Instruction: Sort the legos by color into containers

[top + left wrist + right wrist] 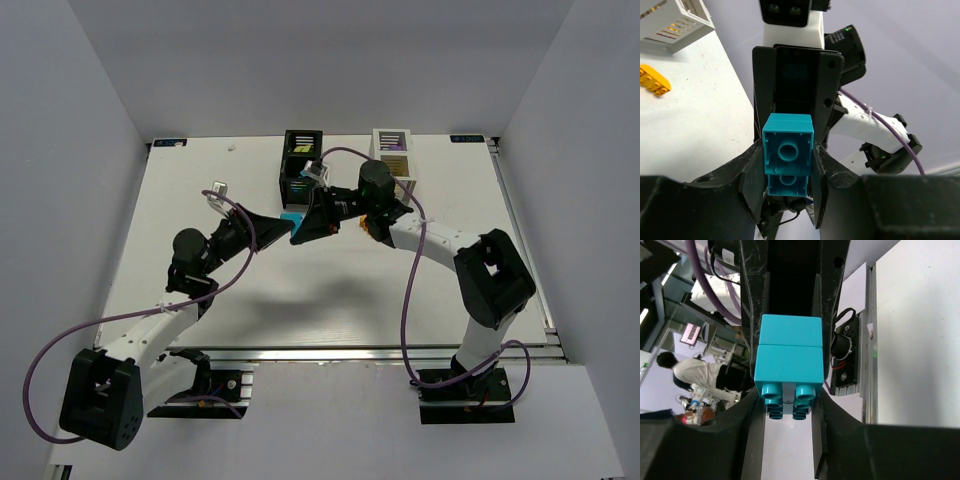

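Observation:
Two cyan legos (291, 217) joined together hang above the table between both grippers, in front of the black container (302, 140). My left gripper (287, 224) is shut on them; its wrist view shows their hollow undersides (788, 150) between its fingers. My right gripper (314, 220) is shut on them from the opposite side; its wrist view shows their studs (787, 365) facing the camera. The white container (392, 140) stands to the right of the black one. An orange lego (654, 80) lies on the table near the white container (675, 20).
Both containers stand at the far middle of the table and hold several bricks. The right arm's elbow (495, 275) is over the right side. The left arm's cable (235, 260) loops over the left middle.

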Tool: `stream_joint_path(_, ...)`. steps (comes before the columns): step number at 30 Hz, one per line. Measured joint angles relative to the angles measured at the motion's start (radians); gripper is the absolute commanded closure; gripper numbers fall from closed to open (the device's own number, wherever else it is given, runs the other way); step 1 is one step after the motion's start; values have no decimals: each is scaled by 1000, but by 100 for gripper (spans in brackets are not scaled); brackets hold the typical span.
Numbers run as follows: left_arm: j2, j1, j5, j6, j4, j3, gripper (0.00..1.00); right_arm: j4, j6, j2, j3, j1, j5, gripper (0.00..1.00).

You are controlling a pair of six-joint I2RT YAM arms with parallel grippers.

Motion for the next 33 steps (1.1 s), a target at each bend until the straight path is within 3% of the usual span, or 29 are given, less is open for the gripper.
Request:
stream_joint_path(1,-1,0,-2,7,-1,-1,88,-9,8,2,0,0,-1,87)
stream_joint_path(2,0,0,-3,11,-3,-3,81,-12,11,2,0,0,0,94)
stream_joint_path(4,0,0,-4,13,-5,-4,72,-7,16,2,-2,1,0,97)
stream_joint_path(5,-1,-1,-4,13,-6,-4,61,-2,22,2,-4,0,1,98)
stream_joint_path(8,-3,-2,-5,22,-18,-4,47,31,40,2,-24,0,1,100)
stream_joint_path(15,-5,-4,-24,19,-24,-3,42,70,45,2,-49,1,2,100)
stream_joint_path(17,-5,-4,-27,18,-22,-1,43,77,46,2,-49,1,0,100)
stream_joint_path(21,-5,-4,-32,16,-23,4,54,92,47,2,-49,0,0,100)
stream_joint_path(22,-5,-4,-32,17,-24,4,64,94,50,2,-49,0,0,100)
stream_joint_path(27,-5,-4,-31,24,-21,4,89,95,67,2,-49,-1,-4,100)
stream_joint_path(33,-5,18,-11,30,-29,6,94,93,59,1,-51,-18,-16,100)
